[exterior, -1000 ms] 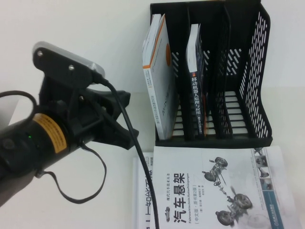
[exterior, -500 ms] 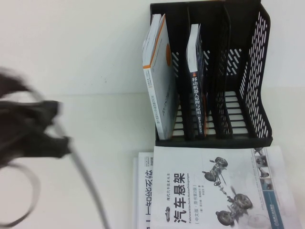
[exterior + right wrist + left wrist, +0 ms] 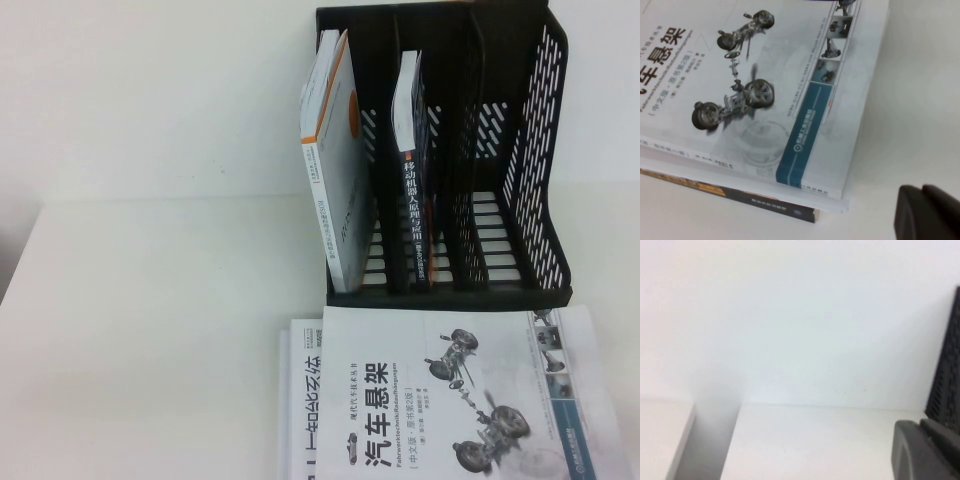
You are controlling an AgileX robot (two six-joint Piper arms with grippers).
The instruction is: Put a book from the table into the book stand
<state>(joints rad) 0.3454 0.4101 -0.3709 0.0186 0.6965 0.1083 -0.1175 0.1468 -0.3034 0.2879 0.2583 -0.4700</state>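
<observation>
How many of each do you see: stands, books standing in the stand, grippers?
Stand: 1
Books in it: 2 (white book, navy book)
Grippers: 2 (left gripper away from the stand, right gripper beside the stack)
Total: 5

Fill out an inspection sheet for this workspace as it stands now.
Surface: white table, bare on its left part.
Job's things: black book stand at the back; dark book upright in its middle slot.
Clutter: white book leaning in the stand's left slot; car-suspension book lying flat atop a stack in front of the stand.
Grippers: left pincer shut, away from the stand, holding nothing; right pincer beside the flat stack.
Cables: nothing seen.
Surroundings: plain white wall.
</observation>
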